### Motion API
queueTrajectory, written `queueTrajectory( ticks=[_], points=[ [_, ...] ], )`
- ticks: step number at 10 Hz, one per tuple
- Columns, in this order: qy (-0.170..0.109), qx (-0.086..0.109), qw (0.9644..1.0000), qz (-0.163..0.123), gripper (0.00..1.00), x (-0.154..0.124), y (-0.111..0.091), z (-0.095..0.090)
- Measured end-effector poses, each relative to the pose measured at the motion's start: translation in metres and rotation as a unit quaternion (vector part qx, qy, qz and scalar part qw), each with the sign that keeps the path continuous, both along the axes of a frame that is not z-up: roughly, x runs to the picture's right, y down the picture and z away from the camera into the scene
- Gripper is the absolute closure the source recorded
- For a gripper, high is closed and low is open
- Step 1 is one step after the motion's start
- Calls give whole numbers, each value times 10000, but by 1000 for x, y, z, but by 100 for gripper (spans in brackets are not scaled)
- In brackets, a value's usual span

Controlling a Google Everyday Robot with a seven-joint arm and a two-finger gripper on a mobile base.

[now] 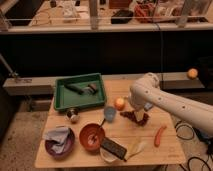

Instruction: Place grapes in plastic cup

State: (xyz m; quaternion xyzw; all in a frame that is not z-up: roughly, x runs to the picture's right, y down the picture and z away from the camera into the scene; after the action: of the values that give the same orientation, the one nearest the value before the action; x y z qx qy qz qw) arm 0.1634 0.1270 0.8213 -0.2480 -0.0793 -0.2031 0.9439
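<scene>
The grapes (131, 116), a dark reddish bunch, lie on the wooden table (165, 152) just right of the light-blue plastic cup (109, 113). The cup stands upright near the table's middle. My white arm reaches in from the right and bends down, and the gripper (138, 115) is right at the grapes, over their right end. The arm's end hides part of the bunch. The grapes appear to rest on the table.
An orange round fruit (119, 103) sits just behind the grapes. A red sausage-shaped item (160, 135) lies to the right. A reddish-brown bowl (92, 136), a purple bowl with cloth (59, 140) and a dark flat object (114, 148) sit in front. A green tray (80, 91) stands at the back left.
</scene>
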Motion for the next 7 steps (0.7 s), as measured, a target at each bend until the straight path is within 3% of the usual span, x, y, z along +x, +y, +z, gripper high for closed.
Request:
queueTrajectory(
  ticks=[7],
  points=[
    [18,-243,9997,36,20,2,15,24]
  ],
)
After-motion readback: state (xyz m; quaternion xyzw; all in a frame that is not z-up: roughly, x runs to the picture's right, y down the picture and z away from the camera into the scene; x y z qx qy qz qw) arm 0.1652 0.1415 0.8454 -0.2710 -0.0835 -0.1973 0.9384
